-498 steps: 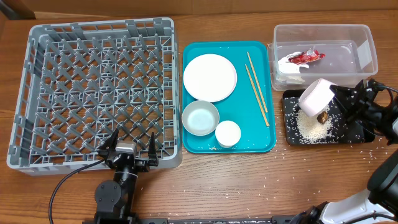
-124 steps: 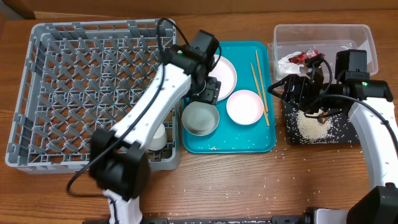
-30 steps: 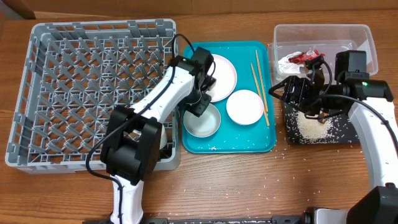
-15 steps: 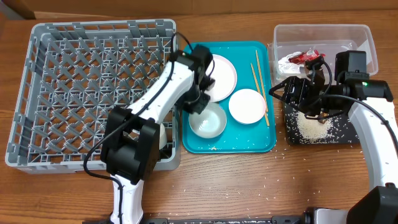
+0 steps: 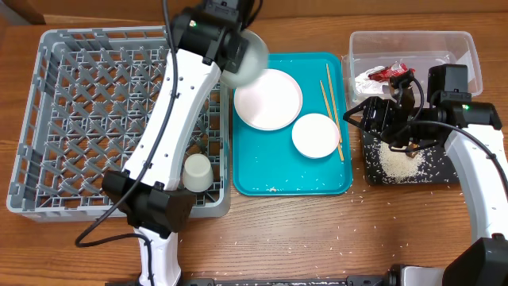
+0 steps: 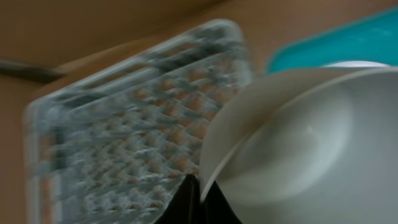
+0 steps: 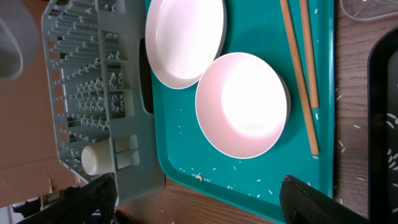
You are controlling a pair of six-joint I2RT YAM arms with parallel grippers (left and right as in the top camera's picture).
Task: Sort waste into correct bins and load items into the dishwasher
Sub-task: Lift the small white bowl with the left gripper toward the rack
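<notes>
Above rack (image 5: 95, 119) edge: bowl (image 5: 248, 59) clamped in left end effector (image 6: 198, 198)

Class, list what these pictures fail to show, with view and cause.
Left wrist: dish rack smeared by motion blur.
Left wrist: left tool mostly cut off by bottom edge, bowl filling the lower right of the frame.
Right wrist: black tray cut off at the right edge.
Overhead: its far end covered by the right tool.

Overhead: looking straight down over the whole counter (image 5: 278, 238). Left wrist: looking down, blurred, pressing close to a bowl (image 6: 298, 149) above the rack (image 6: 124, 137). Right wrist: facing down on the teal tray (image 7: 298, 174), sharing rack and tray with both.
</notes>
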